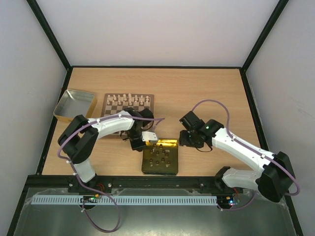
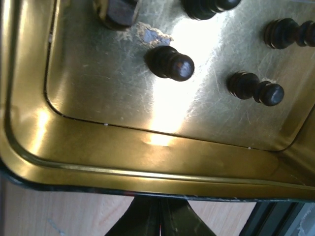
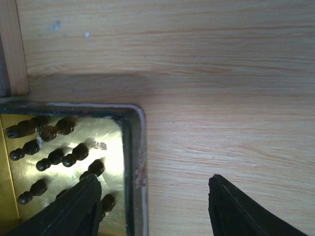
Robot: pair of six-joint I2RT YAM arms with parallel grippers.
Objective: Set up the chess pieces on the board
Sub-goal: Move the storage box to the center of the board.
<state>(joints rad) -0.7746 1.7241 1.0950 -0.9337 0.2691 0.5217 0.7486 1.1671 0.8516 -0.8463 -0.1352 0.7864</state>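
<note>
We see the left pincer [image 2: 160, 212] closed to a thin seam over the edge of the gold tray [image 2: 147, 147], where the dark chess pieces [image 2: 170, 63] sit. The right pincer [image 3: 152, 181] gapes wide at the tray's corner, one finger above the desk [image 3: 221, 98]. Pale chess pieces [image 1: 127, 97] line the far row of the board [image 1: 147, 109].

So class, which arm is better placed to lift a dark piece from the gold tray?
Left, probably. The left gripper, though shut, hangs at the tray's rim with dark pieces ahead, and the board lies on its side. The right gripper is open but mostly over table.
</note>
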